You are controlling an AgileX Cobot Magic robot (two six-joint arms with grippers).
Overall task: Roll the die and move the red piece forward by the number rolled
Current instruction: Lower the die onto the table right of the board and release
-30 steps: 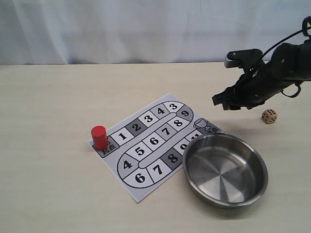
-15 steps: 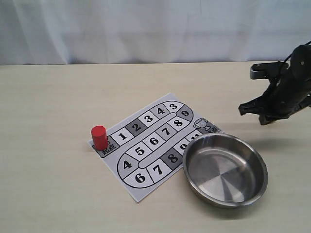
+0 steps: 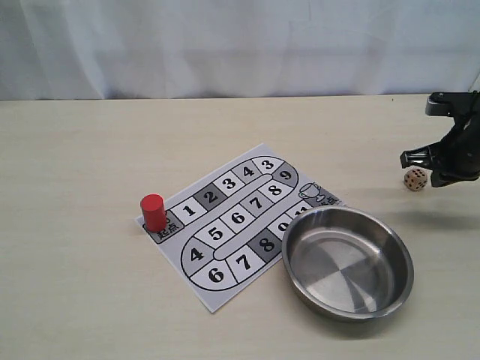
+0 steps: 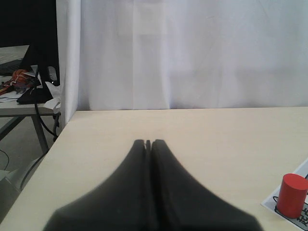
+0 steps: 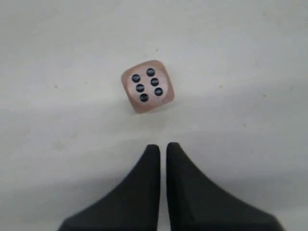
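The die (image 3: 415,178) lies on the table at the far right, beyond the steel bowl; in the right wrist view the die (image 5: 147,86) shows six pips on top. My right gripper (image 3: 406,159) hovers just above and beside it. Its jaws stand almost together around nothing, and the right gripper (image 5: 162,147) points at the table a short way from the die. The red piece (image 3: 153,212) stands upright on the start square at the board's left corner. My left gripper (image 4: 148,142) is shut and empty over bare table, with the red piece (image 4: 291,195) off to one side.
The paper board (image 3: 232,225) with numbered squares lies mid-table. A steel bowl (image 3: 382,247) sits on its right corner and holds nothing. A white curtain hangs behind the table. The table edge and another desk with clutter (image 4: 24,84) show in the left wrist view.
My right arm has swung to the right, away from the board, and now hangs over the die. The die was hidden behind the arm half a second ago and shows again.
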